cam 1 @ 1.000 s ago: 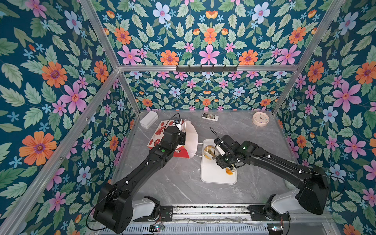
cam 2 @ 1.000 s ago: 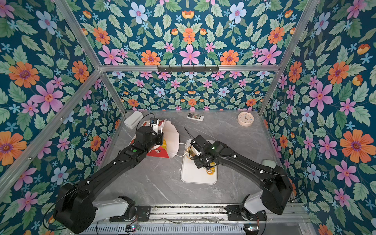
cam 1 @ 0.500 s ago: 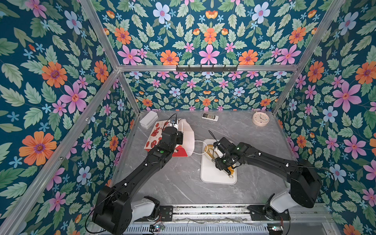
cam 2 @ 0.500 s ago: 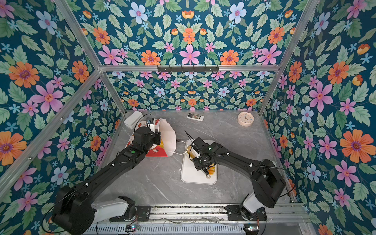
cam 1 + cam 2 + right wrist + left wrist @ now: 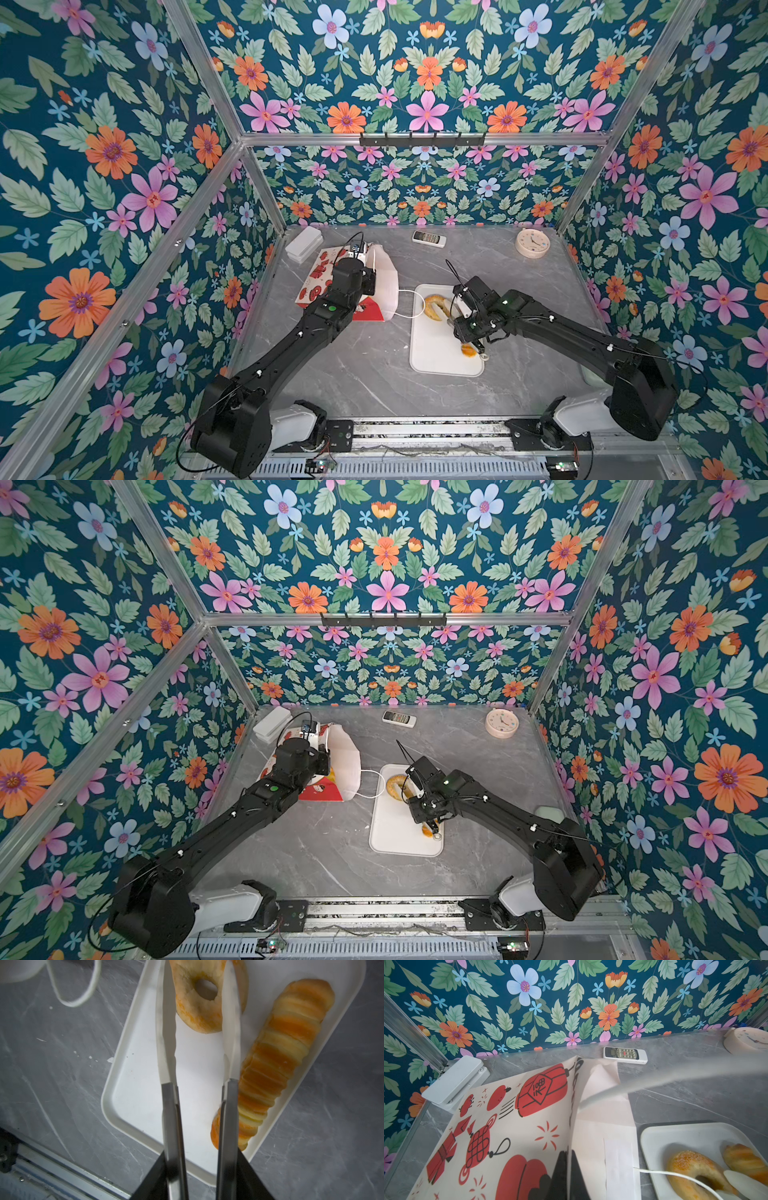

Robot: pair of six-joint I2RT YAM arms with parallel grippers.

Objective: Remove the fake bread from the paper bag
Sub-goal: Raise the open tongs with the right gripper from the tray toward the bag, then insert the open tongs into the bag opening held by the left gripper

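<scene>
Right wrist view: ring bagel (image 5: 193, 1012) and ridged loaf (image 5: 286, 1043) are seen on the tray (image 5: 145, 1084) beneath the parted, empty right hand (image 5: 196, 972). Left of it, the paper bag (image 5: 384, 284), pinched by the closed left hand (image 5: 371, 276), should be held wide for reaching in.

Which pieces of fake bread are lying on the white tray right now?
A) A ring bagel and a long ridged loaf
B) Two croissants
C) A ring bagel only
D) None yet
A: the right wrist view shows a ring bagel and a long ridged loaf lying side by side on the white tray.
</scene>
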